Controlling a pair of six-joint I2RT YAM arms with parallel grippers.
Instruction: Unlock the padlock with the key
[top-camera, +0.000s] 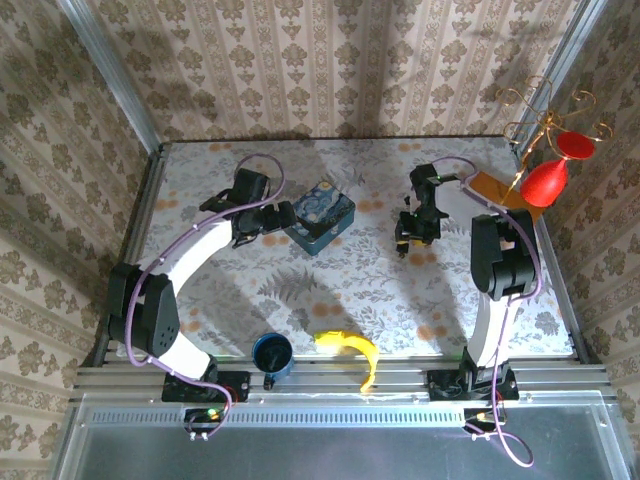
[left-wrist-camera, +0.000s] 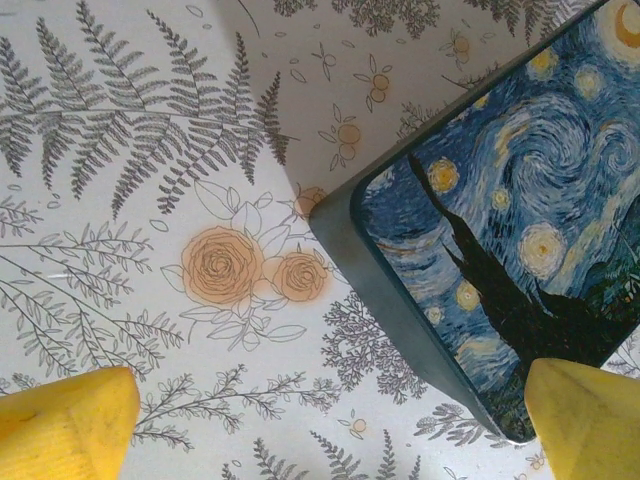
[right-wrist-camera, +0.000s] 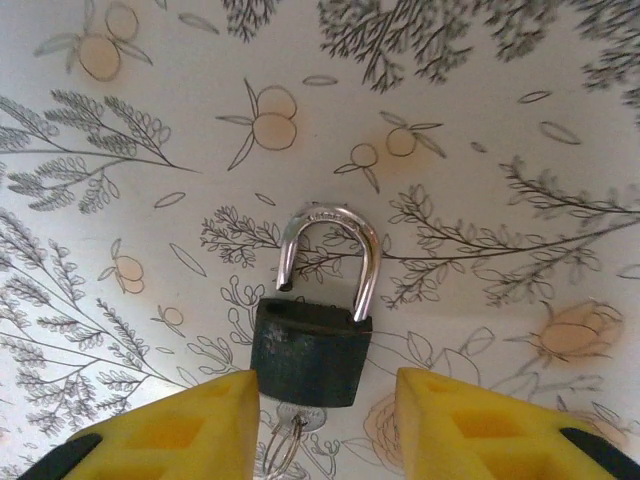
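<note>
Straddling the padlock (right-wrist-camera: 312, 340) at its key (right-wrist-camera: 292, 428) end, the right gripper (right-wrist-camera: 325, 395) is holding its fingers (right-wrist-camera: 190, 425) partly open; the shackle (right-wrist-camera: 330, 235) is pointing straight away, seemingly sprung, the left arm (top-camera: 190, 255) lying farther off.

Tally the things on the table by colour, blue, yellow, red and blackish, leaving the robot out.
Blue: 2, tin, mug
Yellow: 1, banana
Red: 1, goblet
Blackish: 1, padlock
Total: 5

Left tool (left-wrist-camera: 325, 420): yellow fingertips (left-wrist-camera: 65, 425) are seen spread wide | blue night-sky tin (left-wrist-camera: 520, 220): corner is laid on fern-printed tabletop (left-wrist-camera: 150, 120), partly covered by one fingertip
</note>
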